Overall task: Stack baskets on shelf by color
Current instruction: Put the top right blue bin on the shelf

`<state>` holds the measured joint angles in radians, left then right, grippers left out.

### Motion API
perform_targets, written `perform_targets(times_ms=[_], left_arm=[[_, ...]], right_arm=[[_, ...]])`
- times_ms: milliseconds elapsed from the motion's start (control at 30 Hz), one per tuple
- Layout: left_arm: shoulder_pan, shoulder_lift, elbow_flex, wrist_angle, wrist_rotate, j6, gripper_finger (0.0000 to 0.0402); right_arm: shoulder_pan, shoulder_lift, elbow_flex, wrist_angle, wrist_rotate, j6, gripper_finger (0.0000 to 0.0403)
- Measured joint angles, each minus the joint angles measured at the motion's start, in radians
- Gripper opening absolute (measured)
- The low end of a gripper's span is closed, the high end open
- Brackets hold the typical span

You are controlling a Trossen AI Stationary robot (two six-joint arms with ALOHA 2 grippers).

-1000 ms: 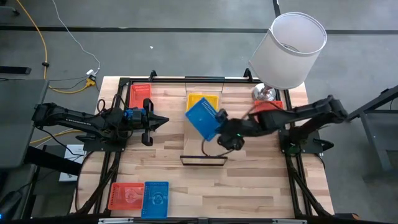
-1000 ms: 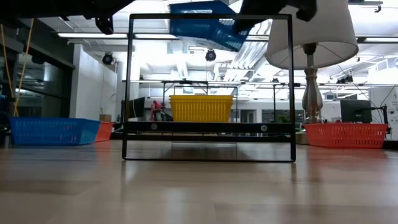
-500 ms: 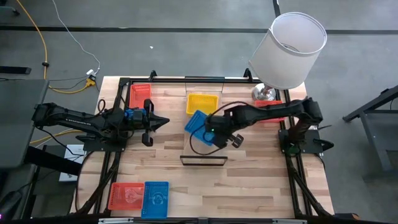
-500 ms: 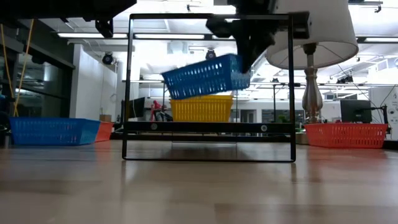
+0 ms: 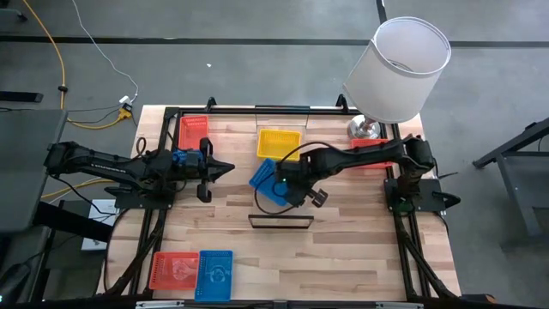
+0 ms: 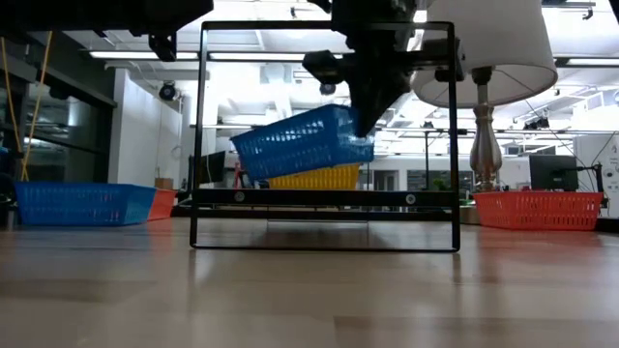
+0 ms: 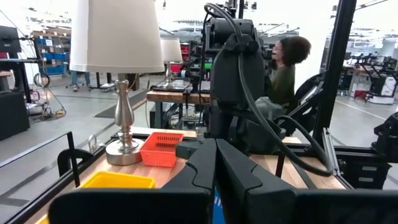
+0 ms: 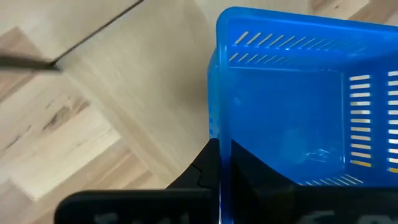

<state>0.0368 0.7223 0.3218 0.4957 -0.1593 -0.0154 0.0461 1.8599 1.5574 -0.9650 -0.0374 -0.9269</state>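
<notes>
— Where's the right gripper (image 5: 287,182) now?

— Over the middle of the worktop (image 5: 343,249), jaws clamped on one wall of the blue basket (image 5: 269,180). From table height the basket hangs tilted, one end dipped, just in front of the yellow basket (image 6: 311,177) that sits on the shelf (image 6: 324,197).

— So what worries you?

— The tilt, mostly. It's pinched by a single thin wall, so I'd guess the weight levers on that rim. If the low corner catches the shelf edge or the yellow basket's rim on the way in, it could twist in the jaws or pop free.

— And land on the wrong colour?

— That's the other risk. Set down where it hangs, it might end up in or against the yellow one rather than starting a blue pile. I can't tell how much clearance there is between the two.

— The black frame (image 6: 327,135) around the shelf?

— Close to the arm. A wide swing might clip it.

— Left gripper (image 5: 208,170)?

— Parked over the left side of the worktop near a red basket (image 5: 192,132), jaws pressed together and holding nothing. Other baskets wait at the near corner, one red (image 5: 174,271) and one blue (image 5: 214,275).
</notes>
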Motion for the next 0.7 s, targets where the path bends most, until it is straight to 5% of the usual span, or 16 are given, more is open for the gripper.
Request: perform_targets(times_ms=[467, 700], left_arm=[[0.0, 0.002, 0.0, -0.006, 0.0, 0.0, 0.0], [0.0, 0.002, 0.0, -0.006, 0.0, 0.0, 0.0]], right_arm=[[0.0, 0.011, 0.0, 0.033, 0.003, 0.126, 0.0004], [0.0, 0.011, 0.0, 0.054, 0.011, 0.213, 0.0052]])
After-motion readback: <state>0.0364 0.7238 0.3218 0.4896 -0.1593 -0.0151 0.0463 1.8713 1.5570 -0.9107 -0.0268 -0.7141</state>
